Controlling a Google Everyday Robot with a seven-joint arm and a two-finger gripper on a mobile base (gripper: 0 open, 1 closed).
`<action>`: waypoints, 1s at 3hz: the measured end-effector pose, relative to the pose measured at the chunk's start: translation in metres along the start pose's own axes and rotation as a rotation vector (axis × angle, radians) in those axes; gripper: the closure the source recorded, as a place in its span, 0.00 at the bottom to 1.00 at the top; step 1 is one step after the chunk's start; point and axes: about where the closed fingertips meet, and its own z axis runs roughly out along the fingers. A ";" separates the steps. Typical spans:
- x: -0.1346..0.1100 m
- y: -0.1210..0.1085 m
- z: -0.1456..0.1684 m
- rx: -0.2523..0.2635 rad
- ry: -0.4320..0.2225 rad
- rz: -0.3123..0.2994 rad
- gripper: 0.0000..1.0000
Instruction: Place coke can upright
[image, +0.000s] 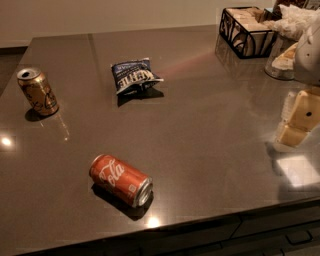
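Lying on its side near the dark counter's (210, 125) front edge, the coke can (120, 180) sits well apart from my gripper (296, 121), which hovers at the right edge; whether it is released or clenched I cannot tell.

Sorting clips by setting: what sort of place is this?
Likely an office kitchenette: dark countertop with drawers below, wire basket of packets, chip bag and coke can. The gripper is at the view's right edge.

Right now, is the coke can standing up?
No, the coke can lies on its side near the counter's front edge, with the gripper far off at the right.
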 end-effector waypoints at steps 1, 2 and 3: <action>0.000 0.000 0.000 0.000 0.000 0.000 0.00; -0.015 0.005 0.002 -0.019 0.003 -0.005 0.00; -0.049 0.024 0.014 -0.088 -0.008 -0.017 0.00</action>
